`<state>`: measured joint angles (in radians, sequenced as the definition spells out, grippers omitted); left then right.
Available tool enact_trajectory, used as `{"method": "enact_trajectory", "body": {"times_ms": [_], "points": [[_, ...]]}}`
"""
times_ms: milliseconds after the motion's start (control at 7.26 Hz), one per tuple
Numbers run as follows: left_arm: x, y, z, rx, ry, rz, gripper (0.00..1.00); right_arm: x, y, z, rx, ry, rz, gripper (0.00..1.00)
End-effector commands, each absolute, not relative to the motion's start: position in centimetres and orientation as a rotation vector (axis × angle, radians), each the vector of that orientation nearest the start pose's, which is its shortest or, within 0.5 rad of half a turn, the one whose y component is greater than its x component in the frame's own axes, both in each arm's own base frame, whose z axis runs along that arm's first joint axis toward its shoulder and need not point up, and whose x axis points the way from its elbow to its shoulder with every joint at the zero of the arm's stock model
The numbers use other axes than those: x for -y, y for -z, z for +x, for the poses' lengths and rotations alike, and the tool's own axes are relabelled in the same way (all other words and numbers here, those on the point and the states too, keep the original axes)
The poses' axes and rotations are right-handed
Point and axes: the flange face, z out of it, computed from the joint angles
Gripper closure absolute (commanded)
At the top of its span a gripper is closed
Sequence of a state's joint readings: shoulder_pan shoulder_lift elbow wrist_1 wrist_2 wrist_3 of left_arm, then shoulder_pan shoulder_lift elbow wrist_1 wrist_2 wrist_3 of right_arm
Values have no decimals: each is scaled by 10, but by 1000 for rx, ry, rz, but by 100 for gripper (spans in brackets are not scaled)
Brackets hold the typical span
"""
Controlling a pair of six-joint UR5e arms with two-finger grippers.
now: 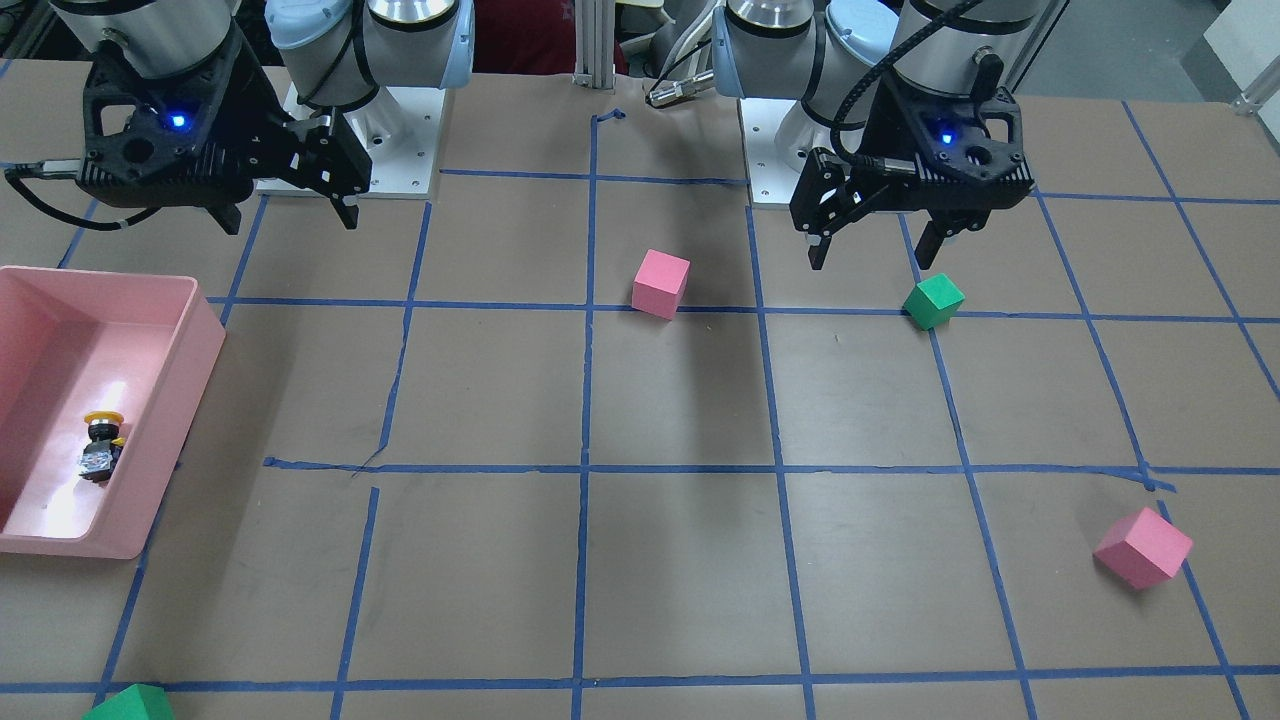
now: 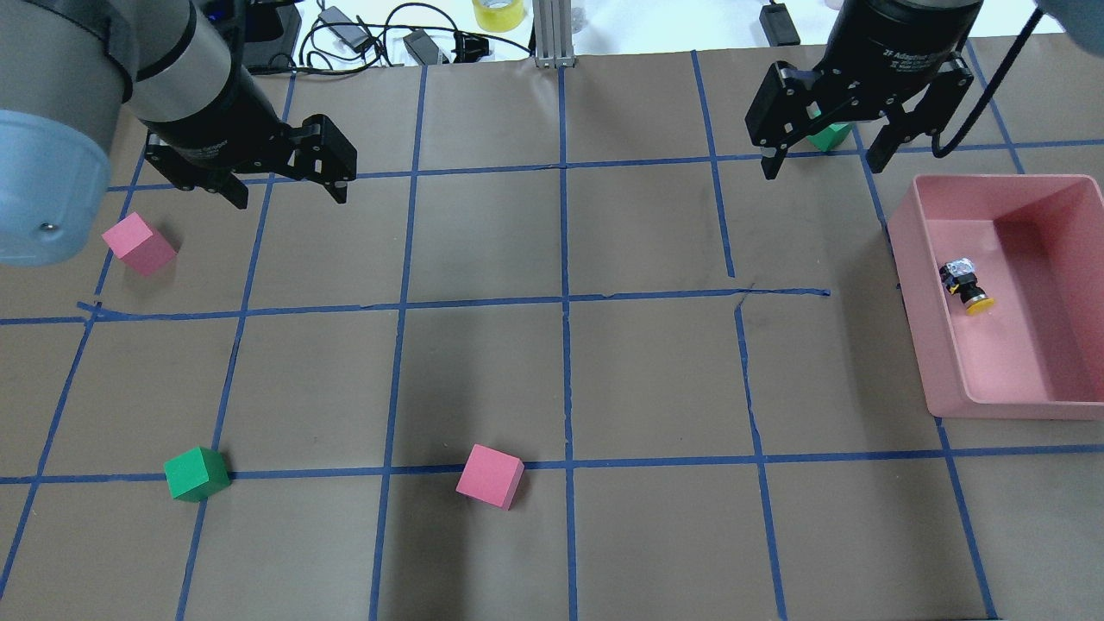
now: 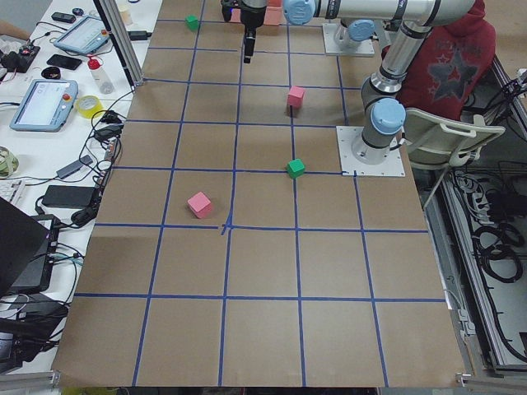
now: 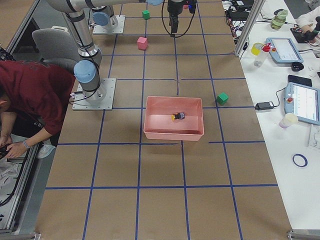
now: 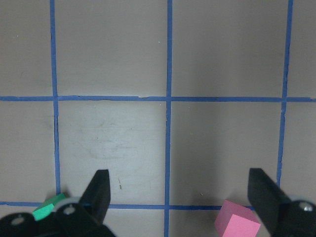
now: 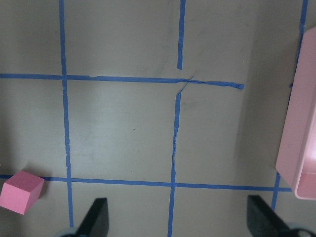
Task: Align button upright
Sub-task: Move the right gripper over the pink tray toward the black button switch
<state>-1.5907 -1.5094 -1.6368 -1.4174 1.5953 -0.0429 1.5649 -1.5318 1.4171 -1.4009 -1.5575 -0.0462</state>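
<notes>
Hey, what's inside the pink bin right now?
Only the button, lying on its side on the floor of the pink bin, yellow cap toward the robot. Nothing else shows; the floor under the button is covered.

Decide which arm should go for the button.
Right, probably. The button lies on its side in the pink bin on that arm's side; the open right gripper hangs near it, the left gripper far across.

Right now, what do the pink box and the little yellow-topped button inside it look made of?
The pink rectangular bin looks like smooth moulded plastic: light glares off its floor. The yellow-capped button seems plastic too, with a shiny, maybe metal, base.
</notes>
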Motion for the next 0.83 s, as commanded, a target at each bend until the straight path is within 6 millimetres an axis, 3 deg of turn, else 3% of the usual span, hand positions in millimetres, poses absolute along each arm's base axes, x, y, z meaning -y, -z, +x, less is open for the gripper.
{"method": "enact_trajectory", "body": {"times_ms": [0,275,413,551,689], "points": [[477,-501,-140,-3113,233,-39,0,510,-526,94,-3241,-92,-12,0],[476,-502,-140,-3113,236,-39,0,520,-492,15,-3215,-201,226,0],[476,-502,-140,-3111,235,-36,0,526,-478,-25,-3211,-148,324,0],[476,-502,-140,-3111,235,-39,0,538,-466,-60,-3227,-31,333,0],[476,-502,-140,-3113,233,-39,0,551,-442,-83,-3243,7,261,0]]}}
